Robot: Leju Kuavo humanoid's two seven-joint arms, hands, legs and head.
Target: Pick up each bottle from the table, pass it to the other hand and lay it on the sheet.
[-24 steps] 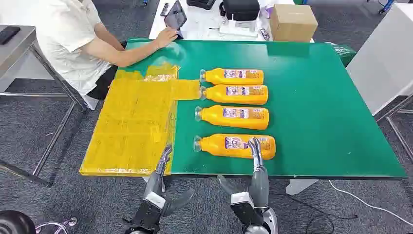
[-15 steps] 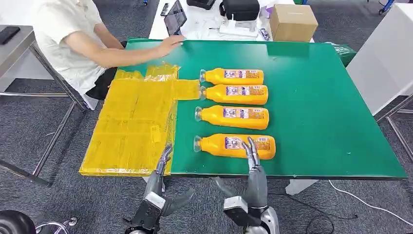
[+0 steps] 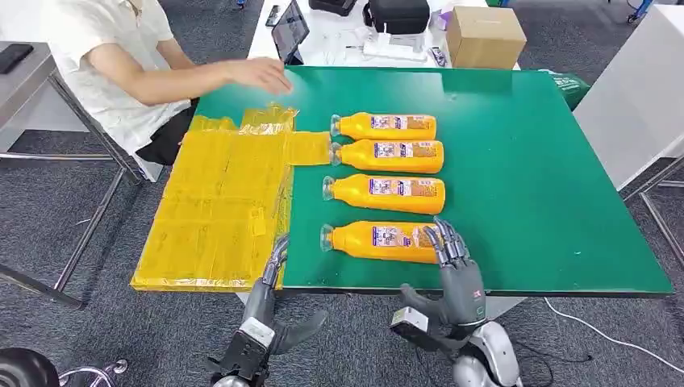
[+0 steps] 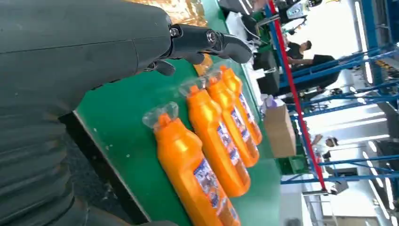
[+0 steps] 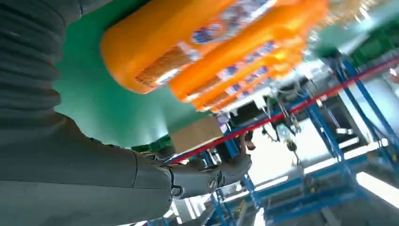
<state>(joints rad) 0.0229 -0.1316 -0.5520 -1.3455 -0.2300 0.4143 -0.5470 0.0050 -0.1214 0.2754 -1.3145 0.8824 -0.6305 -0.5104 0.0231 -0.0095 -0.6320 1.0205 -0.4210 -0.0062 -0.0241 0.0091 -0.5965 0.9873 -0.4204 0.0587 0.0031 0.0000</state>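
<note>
Fingers above nearest bottle

We've got four bright orange bottles here, each with a clear cap and a white-and-blue printed label, on a deep green table. The sheet is a shiny translucent yellow. Both hands are grey with darker fingers, left hand and right hand. Floor is dark grey carpet, and there's a plain brown cardboard box.
</note>
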